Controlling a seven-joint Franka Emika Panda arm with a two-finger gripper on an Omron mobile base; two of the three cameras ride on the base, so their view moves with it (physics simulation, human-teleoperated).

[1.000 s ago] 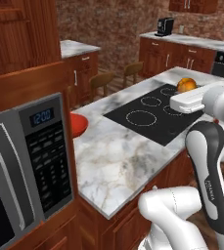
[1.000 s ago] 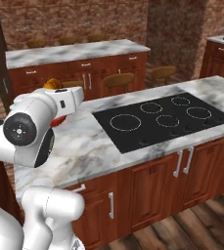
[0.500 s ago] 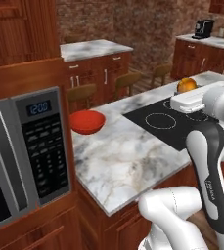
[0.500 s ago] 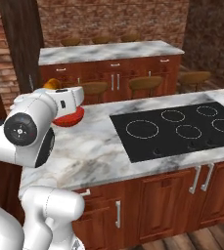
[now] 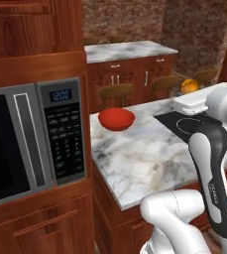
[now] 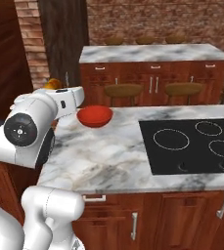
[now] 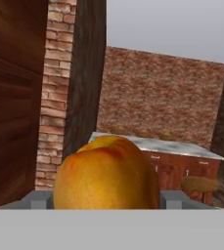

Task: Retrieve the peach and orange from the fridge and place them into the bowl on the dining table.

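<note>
The pincer [image 7: 106, 197] grips the peach [image 7: 106, 173] (bowl [image 5: 116, 119] now nearer, base moved).

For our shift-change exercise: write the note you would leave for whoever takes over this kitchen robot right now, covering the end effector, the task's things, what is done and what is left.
End effector: shut on a round yellow-orange fruit, apparently the peach, carried in the air beside the dining table.
Bowl: red, on the marble top near the table's end, with nothing visible inside.
Done: one fruit is in hand and the base is at the table.
Left: place this fruit in the bowl, then get the orange and add it.
</note>
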